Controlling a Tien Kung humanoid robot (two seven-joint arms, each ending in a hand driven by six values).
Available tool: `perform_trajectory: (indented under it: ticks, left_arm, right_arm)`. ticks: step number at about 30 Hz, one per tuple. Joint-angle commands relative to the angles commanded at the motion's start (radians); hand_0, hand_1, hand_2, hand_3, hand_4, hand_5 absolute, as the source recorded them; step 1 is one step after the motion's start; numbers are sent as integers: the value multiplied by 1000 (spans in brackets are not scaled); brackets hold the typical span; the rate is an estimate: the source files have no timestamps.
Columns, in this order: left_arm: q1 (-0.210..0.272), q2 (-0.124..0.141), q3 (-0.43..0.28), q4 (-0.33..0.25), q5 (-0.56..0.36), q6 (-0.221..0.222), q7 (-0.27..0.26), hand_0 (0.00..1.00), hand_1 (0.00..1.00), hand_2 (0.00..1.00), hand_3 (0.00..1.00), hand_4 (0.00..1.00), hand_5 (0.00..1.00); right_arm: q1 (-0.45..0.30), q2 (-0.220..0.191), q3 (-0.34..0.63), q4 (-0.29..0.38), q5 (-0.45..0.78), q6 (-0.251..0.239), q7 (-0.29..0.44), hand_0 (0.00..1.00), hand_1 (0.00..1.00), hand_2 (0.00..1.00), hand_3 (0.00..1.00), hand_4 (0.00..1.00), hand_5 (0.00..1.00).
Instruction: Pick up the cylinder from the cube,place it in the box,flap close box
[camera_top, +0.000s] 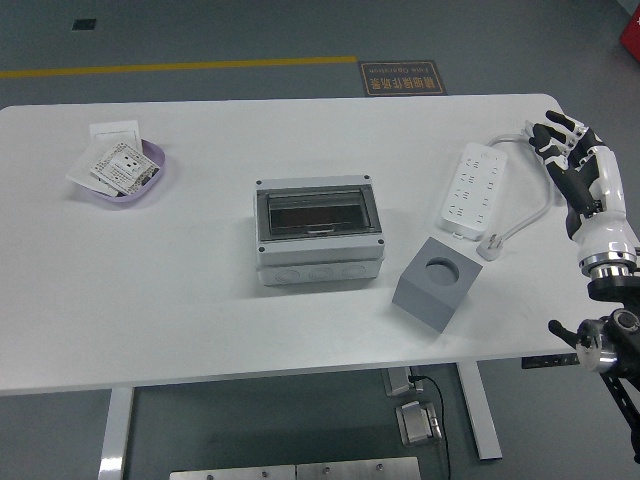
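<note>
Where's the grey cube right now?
In the head view, the grey cube sits right of centre near the table's front edge, between the box and the power strip.

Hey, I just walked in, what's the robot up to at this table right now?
Nothing is being handled at the moment. The robot's right hand is raised at the white table's right edge, fingers loosely spread and empty; the left arm is out of view. The grey box with a clear hinged flap sits mid-table with the flap down. Beside it, the grey cube shows an empty round socket. I cannot see the cylinder.
</note>
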Motion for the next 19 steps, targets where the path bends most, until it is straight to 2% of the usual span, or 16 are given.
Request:
perform_trajectory:
  ticks: [14, 19]
  left_arm:
    - [-1, 17, 55, 0, -54, 1, -9, 646, 688, 579, 580, 521, 117]
    - [12, 11, -10, 0, -7, -2, 1, 646, 688, 579, 580, 521, 117]
  right_arm:
    - [13, 0, -13, -4, -44, -8, -21, 778, 673, 693, 728, 919, 505]
    - [12, 9, -10, -6, 4, 0, -2, 778, 673, 693, 728, 919, 505]
